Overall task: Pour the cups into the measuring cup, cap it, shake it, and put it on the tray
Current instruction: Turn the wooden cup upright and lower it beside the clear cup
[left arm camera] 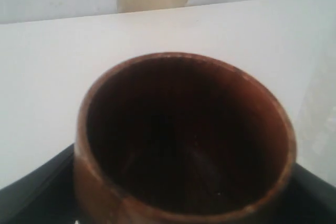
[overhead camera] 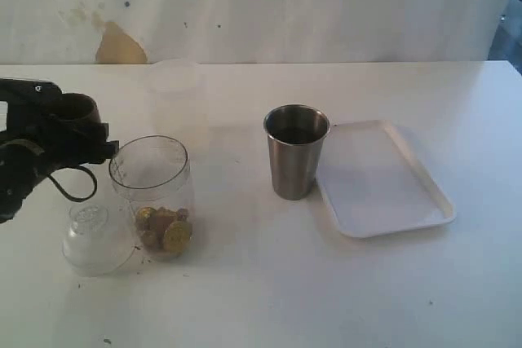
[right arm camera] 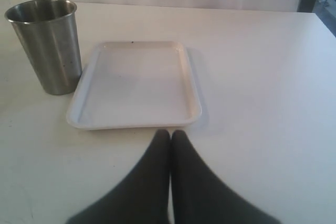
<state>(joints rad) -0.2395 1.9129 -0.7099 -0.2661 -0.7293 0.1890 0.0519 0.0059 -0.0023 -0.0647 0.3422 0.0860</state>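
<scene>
My left fingers [left arm camera: 34,192] are spread wide around the brown wooden cup [left arm camera: 184,140], one dark pad on each side of its belly, and they hold it clear of the table [overhead camera: 269,299]. From my wrist I look straight into its mouth; the inside is dark and I cannot tell what is in it. The cup hangs at the left of the scene, just beside the top rim of the measuring cup [overhead camera: 152,189]. Whether my gripper touches that rim I cannot tell.

The measuring cup stands upright and uncapped on the table, with a small heap of round golden-brown pieces [overhead camera: 165,230] at its bottom. A clear dome lid [overhead camera: 98,239] lies against its base on the near left. Farther back a frosted cup [overhead camera: 173,77] stands faint against the wall.

My right fingers [right arm camera: 152,182] are pressed together tip to tip with nothing between them, and they point at the short edge of the white tray [right arm camera: 134,121]. The tray lies flat on the right, and the steel tumbler [overhead camera: 295,151] stands upright just beside its left edge.
</scene>
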